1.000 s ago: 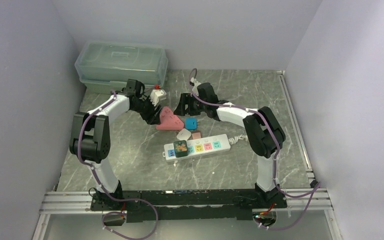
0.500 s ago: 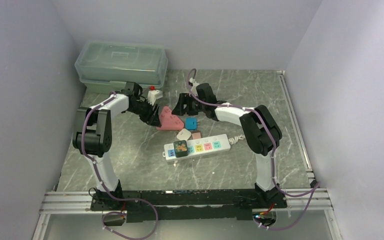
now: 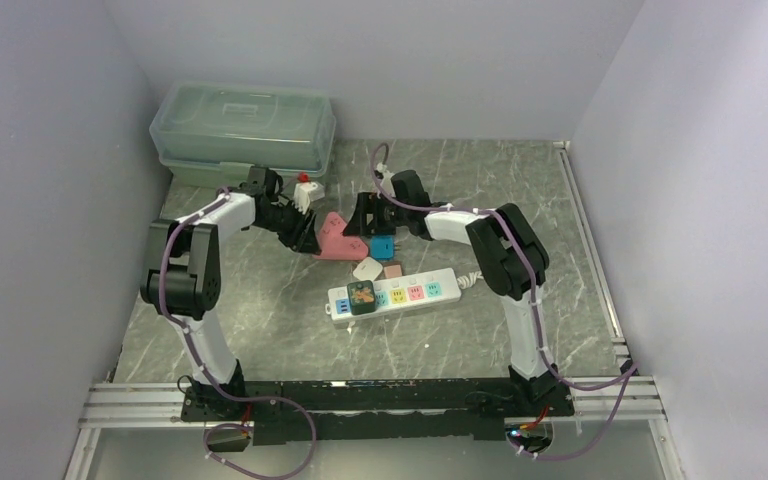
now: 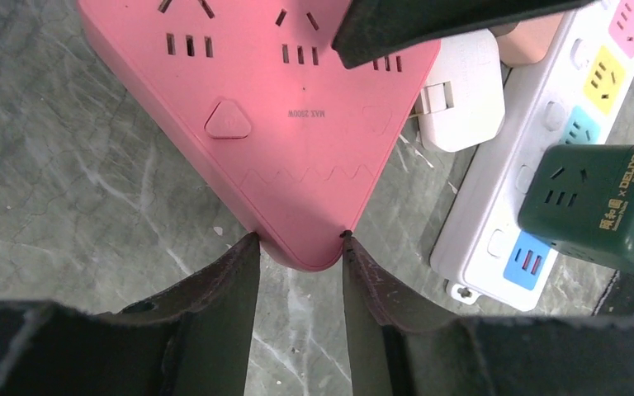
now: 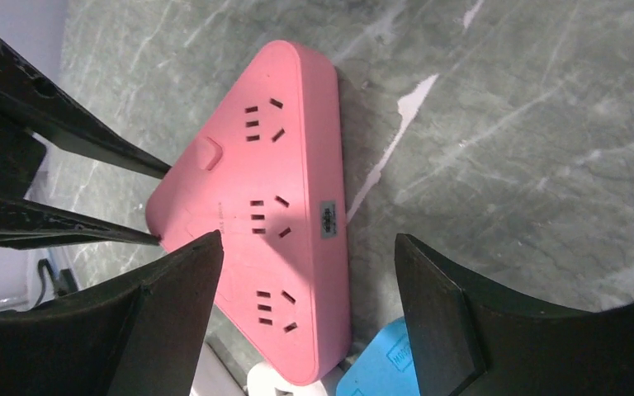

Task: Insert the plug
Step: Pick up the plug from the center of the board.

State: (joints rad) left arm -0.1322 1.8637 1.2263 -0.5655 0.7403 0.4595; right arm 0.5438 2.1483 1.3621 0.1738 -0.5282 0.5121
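A pink triangular socket block (image 3: 338, 243) lies flat on the grey table. My left gripper (image 3: 303, 234) pinches its near corner: in the left wrist view both fingertips touch the block (image 4: 297, 124) at the sides of that corner, gripper (image 4: 299, 239). My right gripper (image 3: 363, 216) is open and hovers over the block's other end; in the right wrist view (image 5: 307, 243) one finger is above the pink block (image 5: 289, 206), the other above bare table. A blue plug (image 3: 381, 247), a white plug (image 3: 367, 268) and a small peach plug (image 3: 393, 271) lie beside the block.
A white power strip (image 3: 410, 292) with coloured sockets lies in front, a dark green cube adapter (image 3: 362, 297) plugged in at its left end. A clear lidded bin (image 3: 245, 125) stands at the back left. Walls close in both sides.
The left gripper has lowered slightly and closed on the pink block's corner. The right gripper has lowered over the block.
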